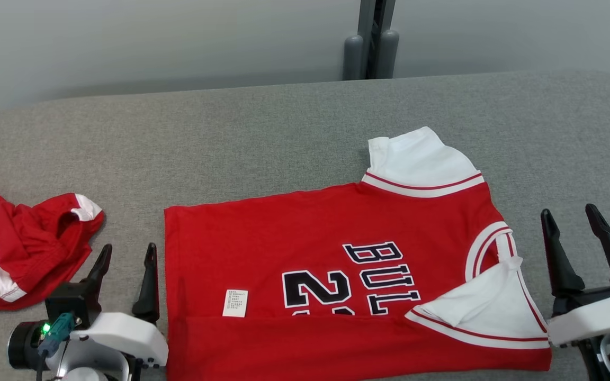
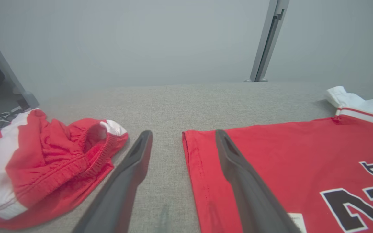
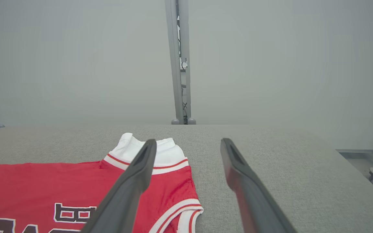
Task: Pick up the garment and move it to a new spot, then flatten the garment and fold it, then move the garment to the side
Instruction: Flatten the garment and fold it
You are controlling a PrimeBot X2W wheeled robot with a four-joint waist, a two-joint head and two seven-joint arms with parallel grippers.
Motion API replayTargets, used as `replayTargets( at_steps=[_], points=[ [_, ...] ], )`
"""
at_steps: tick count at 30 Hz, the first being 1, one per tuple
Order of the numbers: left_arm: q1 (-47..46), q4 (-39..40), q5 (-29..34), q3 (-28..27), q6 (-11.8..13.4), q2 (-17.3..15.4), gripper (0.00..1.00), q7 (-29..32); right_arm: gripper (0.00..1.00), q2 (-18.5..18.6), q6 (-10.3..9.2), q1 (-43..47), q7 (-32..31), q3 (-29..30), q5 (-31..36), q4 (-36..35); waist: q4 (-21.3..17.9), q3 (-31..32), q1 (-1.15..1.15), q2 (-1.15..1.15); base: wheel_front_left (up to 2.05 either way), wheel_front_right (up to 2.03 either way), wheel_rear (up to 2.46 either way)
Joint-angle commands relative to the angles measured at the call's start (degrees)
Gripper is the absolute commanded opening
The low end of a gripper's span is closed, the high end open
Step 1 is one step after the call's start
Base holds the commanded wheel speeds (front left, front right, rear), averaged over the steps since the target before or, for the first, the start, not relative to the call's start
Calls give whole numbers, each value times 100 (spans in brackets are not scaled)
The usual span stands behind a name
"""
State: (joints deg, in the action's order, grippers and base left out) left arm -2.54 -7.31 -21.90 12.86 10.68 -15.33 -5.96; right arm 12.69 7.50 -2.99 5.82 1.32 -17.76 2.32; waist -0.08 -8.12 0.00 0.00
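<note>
While the left gripper (image 1: 128,248) and right gripper (image 1: 568,210) hang empty, spread wide, the jersey (image 1: 262,248) lies flat on the worktop (image 1: 231,132) between them, near edge already turned over. Mid-fold, I'd say; next up, each probably needs to pinch a far corner.

Pretty simple setup: a big grey fabric-covered table (image 1: 284,132) with rounded far corners. A red jersey (image 1: 262,248) lies spread flat on it toward the right, its near edge folded up over part of the black lettering. A crumpled pair of red shorts (image 1: 19,248) with white stripes sits apart from it at the left edge.
</note>
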Motion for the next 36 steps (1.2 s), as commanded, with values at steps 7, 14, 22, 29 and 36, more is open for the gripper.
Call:
replayTargets(
  at_steps=[7, 14, 22, 29, 36],
  points=[
    [-922, -1050, 216, 191, 16, 35, 100, 5, 100, -323, -2, -436, 439, -427, 384, 497, -163, -205, 0, 0, 0, 0, 0],
    [-1806, -2112, 562, 423, -59, -212, 100, 427, 100, -490, -1, -641, 512, -598, 440, 745, -432, -489, 0, 0, 0, 0, 0],
    [-2574, -2961, 817, 737, -366, -478, 100, 719, 100, -604, -2, -737, 618, -633, 405, 956, -642, -727, 0, 0, 0, 0, 0],
    [-2877, -3428, 973, 939, -465, -505, 100, 742, 100, -641, -2, -809, 596, -634, 431, 1115, -686, -789, 0, 0, 0, 0, 0],
    [-3063, -3762, 1055, 1181, -672, -430, 100, 772, 100, -671, -2, -835, 635, -607, 446, 1230, -703, -819, 0, 0, 0, 0, 0]
  ],
)
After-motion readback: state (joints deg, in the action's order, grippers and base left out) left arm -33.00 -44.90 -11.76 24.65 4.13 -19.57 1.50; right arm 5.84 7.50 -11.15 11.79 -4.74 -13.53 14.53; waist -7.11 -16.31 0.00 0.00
